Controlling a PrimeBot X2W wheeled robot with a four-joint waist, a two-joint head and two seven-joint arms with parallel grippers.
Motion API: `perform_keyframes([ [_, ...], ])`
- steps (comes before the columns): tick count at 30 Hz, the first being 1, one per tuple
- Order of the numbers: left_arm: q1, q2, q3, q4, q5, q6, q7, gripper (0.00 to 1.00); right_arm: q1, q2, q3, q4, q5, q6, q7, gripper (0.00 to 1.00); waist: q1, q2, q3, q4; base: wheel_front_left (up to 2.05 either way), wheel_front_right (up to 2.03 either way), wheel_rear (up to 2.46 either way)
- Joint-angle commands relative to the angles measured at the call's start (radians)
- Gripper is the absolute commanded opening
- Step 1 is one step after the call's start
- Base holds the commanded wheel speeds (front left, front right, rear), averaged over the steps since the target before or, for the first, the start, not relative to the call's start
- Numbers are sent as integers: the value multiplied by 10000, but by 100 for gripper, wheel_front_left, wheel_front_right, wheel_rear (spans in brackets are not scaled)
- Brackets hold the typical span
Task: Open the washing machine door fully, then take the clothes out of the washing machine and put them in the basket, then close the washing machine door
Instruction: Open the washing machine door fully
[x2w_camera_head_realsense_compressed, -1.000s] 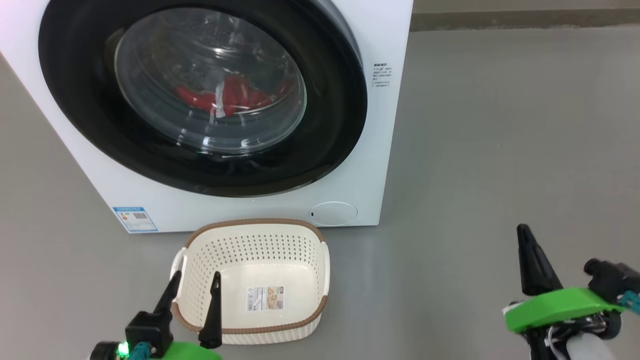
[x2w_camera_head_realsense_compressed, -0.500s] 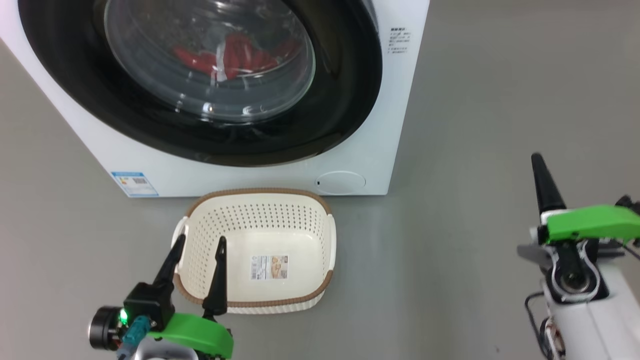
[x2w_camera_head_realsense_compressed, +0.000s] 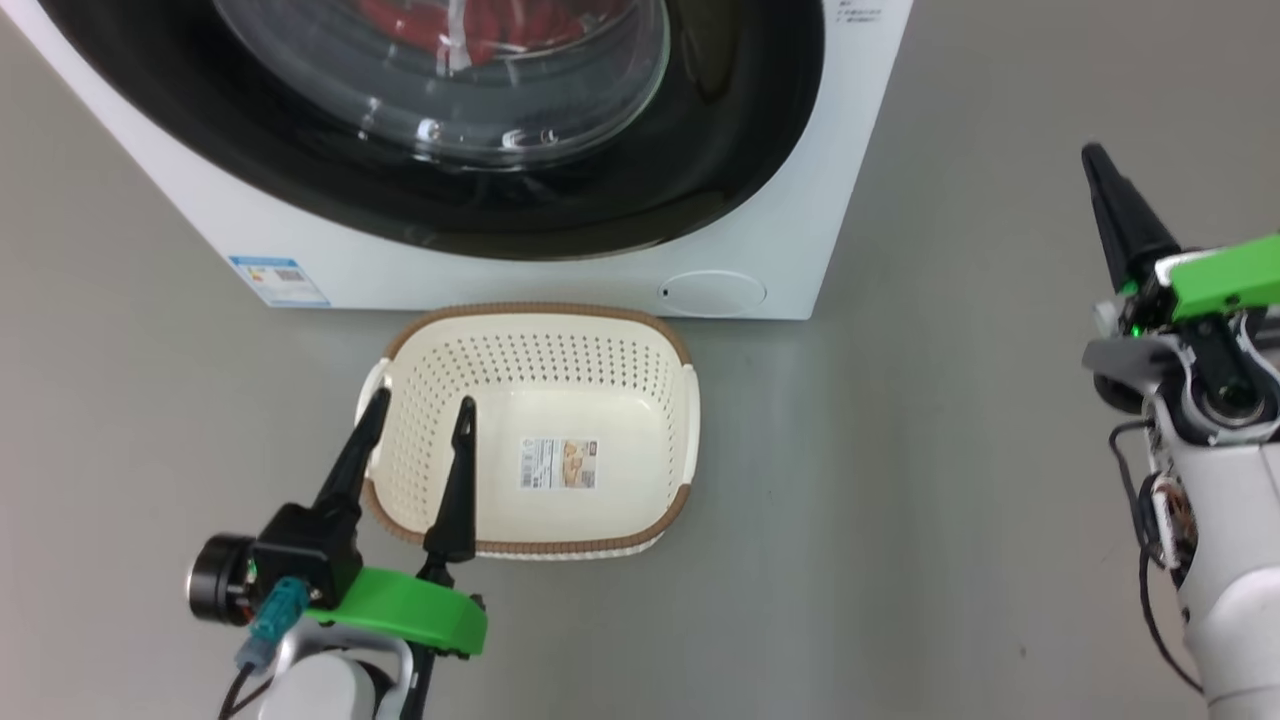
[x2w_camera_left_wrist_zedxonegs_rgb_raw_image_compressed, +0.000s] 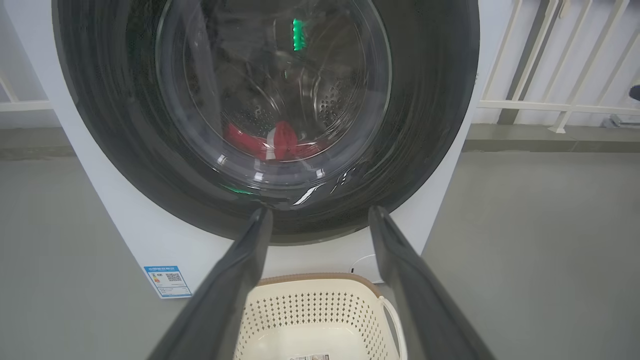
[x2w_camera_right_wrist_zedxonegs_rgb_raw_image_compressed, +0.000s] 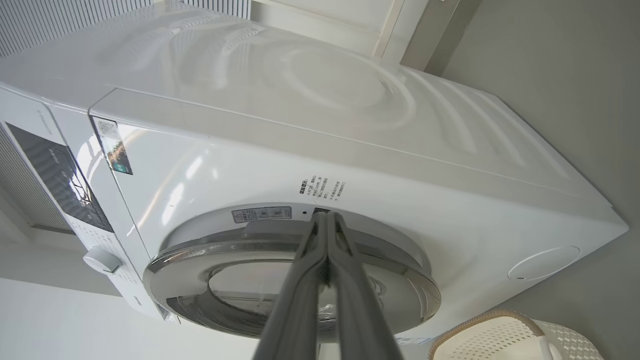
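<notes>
As we look down from the head camera: the washing machine stands on the grey floor with its front towards us. A blue label sits low at one corner and a small round flap low at the other.
Door: we see its wide glossy black rim lying against the white front, with the clear bowl window at its centre. It appears shut.
Clothes: we see red fabric with a strip of white through the glass, lying low in the perforated steel drum.
Basket: it stands on the floor just in front of the machine, below the door. It holds no garment, and a paper label lies on its bottom.
Left gripper: its two dark fingers are spread wide with nothing between them. In the head view one finger lies over the basket's left handle and the other over its inside. The left wrist view looks between them at the door glass.
Right gripper: it is raised well to the right of the machine, its fingers pressed together and holding nothing. In the right wrist view the joined tips lie over the door's edge, beside a small dark spot on the white front. They do not touch it.
</notes>
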Motion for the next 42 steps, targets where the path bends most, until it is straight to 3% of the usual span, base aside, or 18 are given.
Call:
perform_keyframes([
  [1, -325, 95, 235, -326, 3, -11, -120, 100, -441, -105, 209, -144, 96, 6, 187, 0, 0, -1, 340, 247, 0, 0, 0],
  [20, -1222, 59, -449, -867, -304, 46, -120, 100, -3954, -540, 594, 1708, 647, 6, 2292, 0, 0, -1, 1802, 1168, 0, 0, 0],
  [42, -1580, 57, -1338, -1144, -624, 310, -120, 100, -6184, -343, 1016, 3262, 478, 6, 3010, 0, 0, -1, 2403, 1784, 0, 0, 0],
])
